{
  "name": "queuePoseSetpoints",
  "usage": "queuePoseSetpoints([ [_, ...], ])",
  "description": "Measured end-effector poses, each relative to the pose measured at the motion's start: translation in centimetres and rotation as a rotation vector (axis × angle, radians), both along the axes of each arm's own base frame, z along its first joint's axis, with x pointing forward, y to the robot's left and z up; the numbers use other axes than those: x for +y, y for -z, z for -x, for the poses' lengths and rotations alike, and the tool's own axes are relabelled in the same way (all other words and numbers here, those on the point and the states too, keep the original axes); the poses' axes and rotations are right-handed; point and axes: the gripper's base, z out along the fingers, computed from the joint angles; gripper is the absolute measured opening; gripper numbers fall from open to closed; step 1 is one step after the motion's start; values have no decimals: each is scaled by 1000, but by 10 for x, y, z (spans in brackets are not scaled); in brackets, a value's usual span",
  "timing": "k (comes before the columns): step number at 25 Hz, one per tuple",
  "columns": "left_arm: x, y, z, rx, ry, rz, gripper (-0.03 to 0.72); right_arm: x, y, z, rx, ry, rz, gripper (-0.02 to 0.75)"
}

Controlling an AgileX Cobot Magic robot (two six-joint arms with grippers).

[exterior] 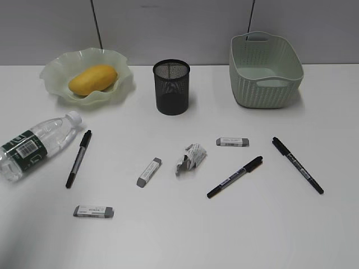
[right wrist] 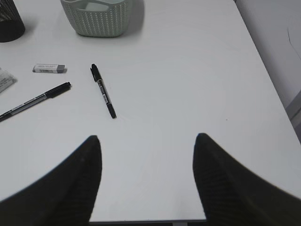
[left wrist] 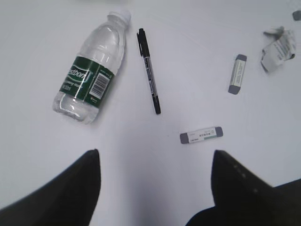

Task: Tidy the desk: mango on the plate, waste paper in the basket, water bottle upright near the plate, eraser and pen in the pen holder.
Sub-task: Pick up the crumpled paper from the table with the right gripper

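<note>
1. You have a big white counter (exterior: pixel 235 235) with everything lying on it.
2. The basket (exterior: pixel 265 73) stands well to the right of the pen holder (exterior: pixel 171 87), near the back.
3. The plate (exterior: pixel 56 70) sits well to the left of the pen holder. The mango (exterior: pixel 93 79) lies inside the plate.
4. The water bottle (exterior: pixel 35 144) lies on its side, in front of the pen holder and far off to its left. Its white cap points toward the plate.
5. Three pens lie flat in front of the pen holder: the left pen (exterior: pixel 78 158) just beside the bottle, the middle pen (exterior: pixel 235 177) and the right pen (exterior: pixel 297 165) off to the right.
6. The waste paper (exterior: pixel 189 158) lies in front of the pen holder, a little to its right.
7. Three erasers lie in front of the pen holder too: the back eraser (exterior: pixel 233 142), the middle eraser (exterior: pixel 148 172) and the front eraser (exterior: pixel 93 211).
8. Your left claw (left wrist: pixel 155 162) has its fingers apart, holding nothing, above the counter.
9. Your right claw (right wrist: pixel 146 146) has its fingers apart too, holding nothing.
</note>
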Motion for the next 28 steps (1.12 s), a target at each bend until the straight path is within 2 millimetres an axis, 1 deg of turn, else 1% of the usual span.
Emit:
queuePoseSetpoints([
  [3,5,3,34,-109,-12,34,554,0,0,0,0,0,0,490],
  [5,8,3,61,-199,-19,64,554,0,0,0,0,0,0,490],
  [8,12,9,93,-290,-21,94,554,0,0,0,0,0,0,490],
  [11,16,17,122,-370,-19,111,554,0,0,0,0,0,0,490],
  [15,21,27,153,-469,-13,127,554,0,0,0,0,0,0,490],
  [19,24,35,168,-515,-12,109,554,0,0,0,0,-1,-1,490],
  [23,26,36,170,-525,-17,99,552,0,0,0,1,-2,-2,490],
  [25,26,36,170,-526,-18,95,553,1,-1,-5,29,-3,-2,490],
  [28,26,36,170,-529,-17,96,551,2,-7,-19,76,-4,3,490],
])
